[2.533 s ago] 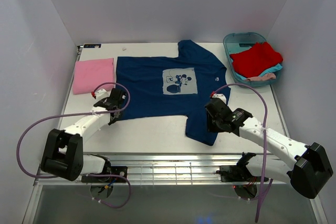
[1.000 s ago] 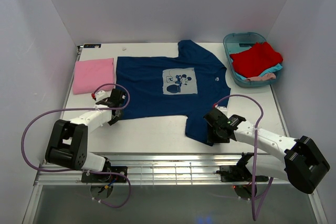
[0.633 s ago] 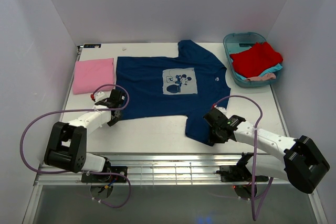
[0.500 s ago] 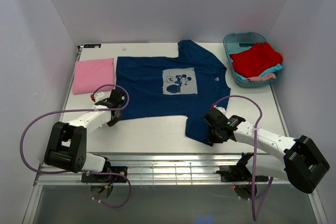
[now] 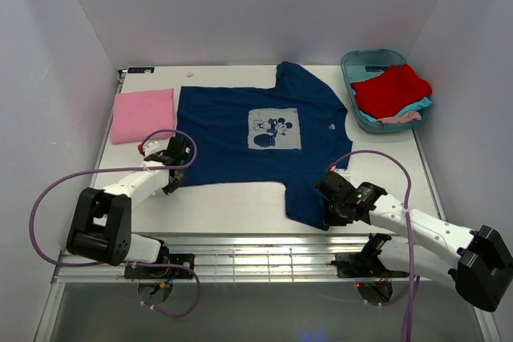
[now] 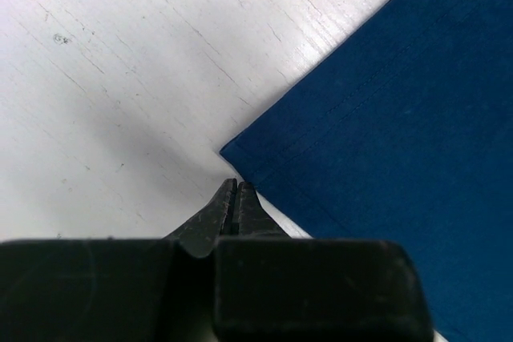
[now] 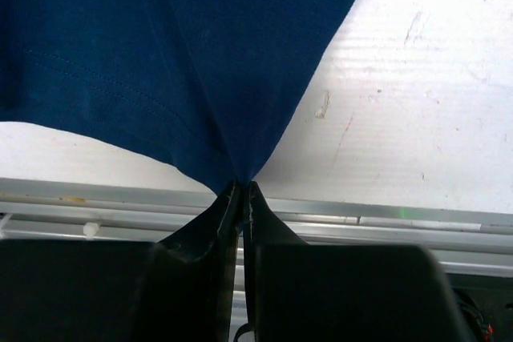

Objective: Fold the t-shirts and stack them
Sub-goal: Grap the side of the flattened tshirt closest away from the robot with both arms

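Note:
A navy t-shirt (image 5: pixel 256 138) with a pale cartoon print lies spread flat on the white table. My left gripper (image 5: pixel 174 185) sits at its near left corner. In the left wrist view that gripper (image 6: pixel 237 184) is shut, with its tips touching the hem of the navy shirt (image 6: pixel 385 118); no cloth shows between them. My right gripper (image 5: pixel 327 218) is shut on the shirt's near sleeve end. The right wrist view shows the navy cloth (image 7: pixel 184 54) drawn to a point into the gripper (image 7: pixel 243 186). A folded pink t-shirt (image 5: pixel 142 115) lies at the left.
A teal tub (image 5: pixel 353 70) at the back right holds red (image 5: pixel 390 90) and teal (image 5: pixel 417 106) t-shirts. A metal rail (image 5: pixel 256 250) runs along the near table edge, just below the right gripper. White walls close in the sides and back.
Both grippers have shut. The right arm has drawn back toward the near edge with the sleeve end, and the navy shirt has shifted slightly right and nearer. The left arm has barely moved.

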You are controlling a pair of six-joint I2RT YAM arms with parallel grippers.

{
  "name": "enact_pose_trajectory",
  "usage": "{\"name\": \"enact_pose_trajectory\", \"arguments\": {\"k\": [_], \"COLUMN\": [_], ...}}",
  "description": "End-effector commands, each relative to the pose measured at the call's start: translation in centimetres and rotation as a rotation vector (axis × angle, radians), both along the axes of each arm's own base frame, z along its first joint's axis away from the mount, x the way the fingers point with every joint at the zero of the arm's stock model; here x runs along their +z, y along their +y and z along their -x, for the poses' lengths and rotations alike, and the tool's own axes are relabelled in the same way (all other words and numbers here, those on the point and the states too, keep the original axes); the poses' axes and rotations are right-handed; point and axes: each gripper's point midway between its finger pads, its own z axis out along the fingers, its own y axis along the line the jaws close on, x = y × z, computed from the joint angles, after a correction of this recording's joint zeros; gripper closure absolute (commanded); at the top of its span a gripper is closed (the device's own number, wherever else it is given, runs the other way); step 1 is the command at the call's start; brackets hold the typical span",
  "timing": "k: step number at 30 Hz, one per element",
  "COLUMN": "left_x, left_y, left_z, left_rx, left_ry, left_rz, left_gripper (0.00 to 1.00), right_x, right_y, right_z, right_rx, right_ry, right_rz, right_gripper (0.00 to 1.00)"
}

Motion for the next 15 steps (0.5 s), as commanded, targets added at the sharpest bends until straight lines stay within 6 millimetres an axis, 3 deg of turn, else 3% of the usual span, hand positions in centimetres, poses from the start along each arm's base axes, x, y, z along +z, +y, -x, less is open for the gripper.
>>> {"name": "enact_pose_trajectory", "arguments": {"k": [1, 3, 6, 9, 10, 15], "left_x": [1.3, 2.2, 3.2, 3.6, 3.4, 1.3], "left_y": [0.3, 0.4, 0.7, 1.2, 1.3, 0.8], "left_z": [-0.2, -0.6, -1.0, -0.8, -0.6, 0.1], "left_rx": [0.017, 0.02, 0.027, 0.058, 0.062, 0.055], "left_ry": [-0.057, -0.095, -0.137, -0.158, -0.146, -0.083], "left_rz": [0.004, 0.005, -0.012, -0.026, -0.033, -0.005], "left_gripper": [0.96, 0.85, 0.81, 0.66, 0.6, 0.52], "right_x": [0.6, 0.8, 0.7, 0.6, 0.6, 0.9], "right_y": [-1.0, -1.0, -0.6, -0.1, 0.0, 0.1], "right_z": [1.3, 1.0, 0.9, 0.7, 0.7, 0.7], "right_rx": [-0.024, -0.023, -0.014, -0.008, -0.008, -0.004], "right_ry": [0.039, 0.028, 0.035, 0.032, 0.033, 0.026], "right_rz": [0.036, 0.044, 0.04, 0.03, 0.028, 0.026], "right_gripper": [0.92, 0.92, 0.92, 0.92, 0.92, 0.92]}}
